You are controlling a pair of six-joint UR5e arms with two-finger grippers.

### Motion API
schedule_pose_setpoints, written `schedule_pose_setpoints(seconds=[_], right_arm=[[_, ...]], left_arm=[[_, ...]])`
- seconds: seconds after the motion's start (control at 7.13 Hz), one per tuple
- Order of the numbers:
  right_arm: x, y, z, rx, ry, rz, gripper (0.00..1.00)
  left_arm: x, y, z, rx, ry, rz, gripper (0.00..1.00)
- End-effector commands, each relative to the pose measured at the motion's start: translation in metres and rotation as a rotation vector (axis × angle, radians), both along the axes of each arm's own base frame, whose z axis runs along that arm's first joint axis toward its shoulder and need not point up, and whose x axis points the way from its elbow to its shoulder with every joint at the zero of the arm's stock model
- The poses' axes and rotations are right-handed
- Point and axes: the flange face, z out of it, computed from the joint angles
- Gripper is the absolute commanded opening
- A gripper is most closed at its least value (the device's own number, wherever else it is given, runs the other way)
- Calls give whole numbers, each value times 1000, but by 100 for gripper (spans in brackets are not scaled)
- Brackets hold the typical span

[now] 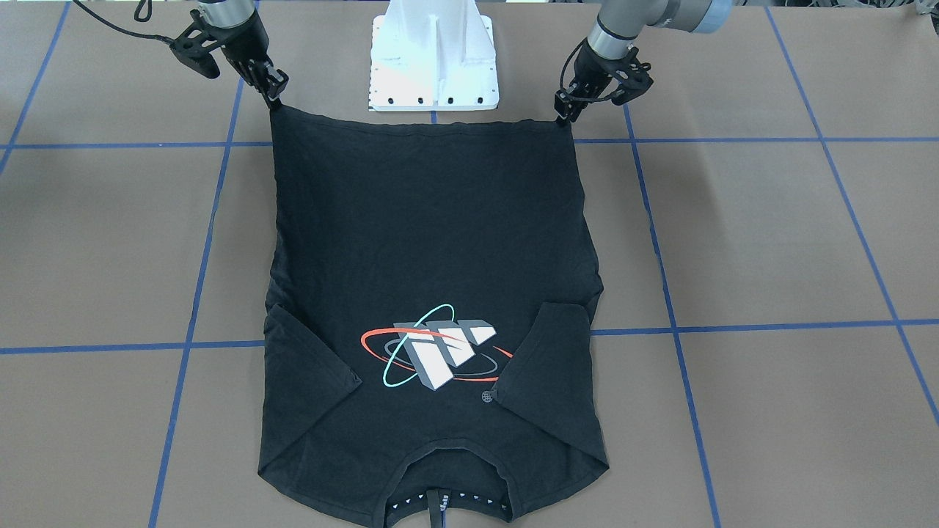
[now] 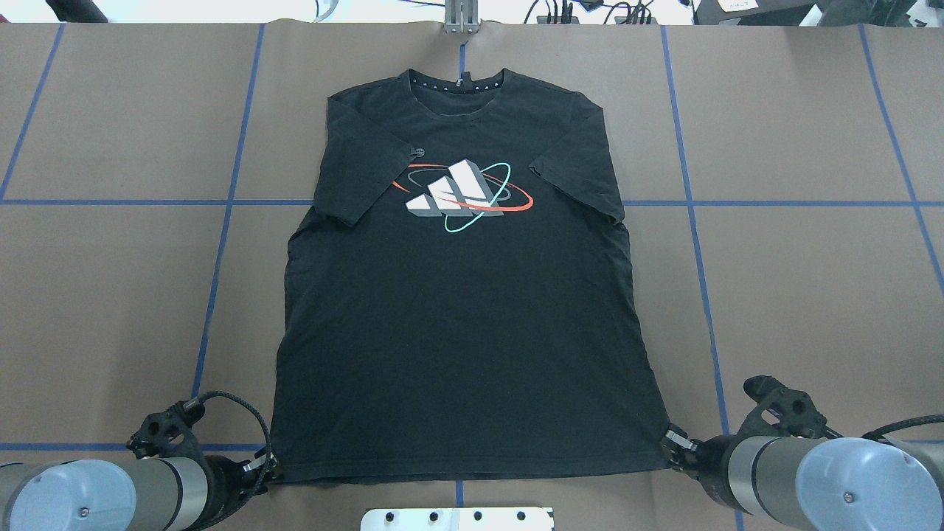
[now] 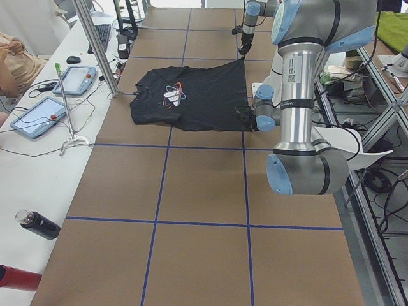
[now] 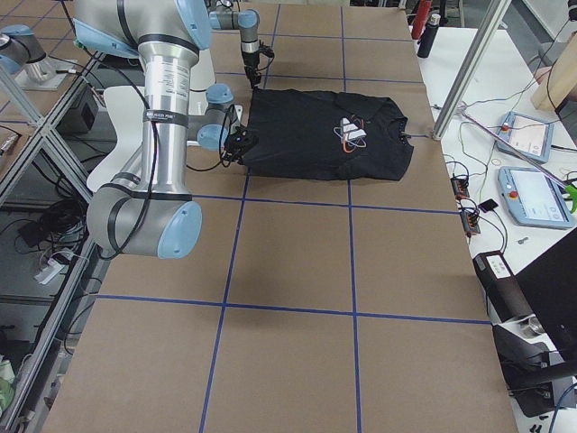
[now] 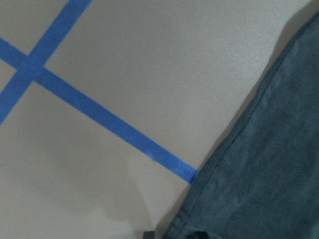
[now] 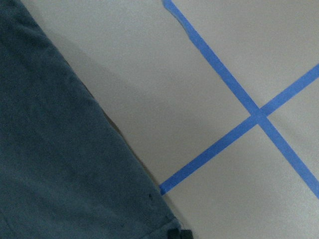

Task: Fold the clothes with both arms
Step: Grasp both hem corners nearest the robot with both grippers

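Note:
The black T-shirt [image 2: 457, 310] lies flat on the brown table with its logo [image 2: 464, 193] facing up, collar at the far side and both sleeves turned in over the chest. Its hem runs along the robot's side, pulled straight between the two corners. My left gripper [image 2: 267, 468] is closing on the hem corner on that side, also seen as the left gripper [image 1: 563, 116]. At the other hem corner, my right gripper [image 2: 672, 446], [image 1: 275, 99] is pinched shut on the cloth. Both wrist views show only the shirt's edge [image 5: 259, 179], [image 6: 60, 149] and tape.
The white base pedestal [image 1: 434, 59] stands just behind the hem, between the arms. Blue tape lines [image 2: 221, 228] grid the brown table. Tablets [image 3: 38, 118], a metal post [image 3: 95, 48] and a dark bottle [image 3: 38, 224] sit on the operators' side bench.

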Motion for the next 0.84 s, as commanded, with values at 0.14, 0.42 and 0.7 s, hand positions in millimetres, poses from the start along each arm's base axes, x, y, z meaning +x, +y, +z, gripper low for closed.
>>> schedule_pose_setpoints(seconds=[0.14,0.42,0.7], right_arm=[[0,-1,-1,0,-4,2,0],[4,-1,-6,0,-13,4,0],[17,3,-23,-25,-52,-26,0]], left_arm=[[-6,-1,-11,-2,23,0,0],[-42,4,-47,1,82,17,0],[-83,11,-90,-17,134,56,0]])
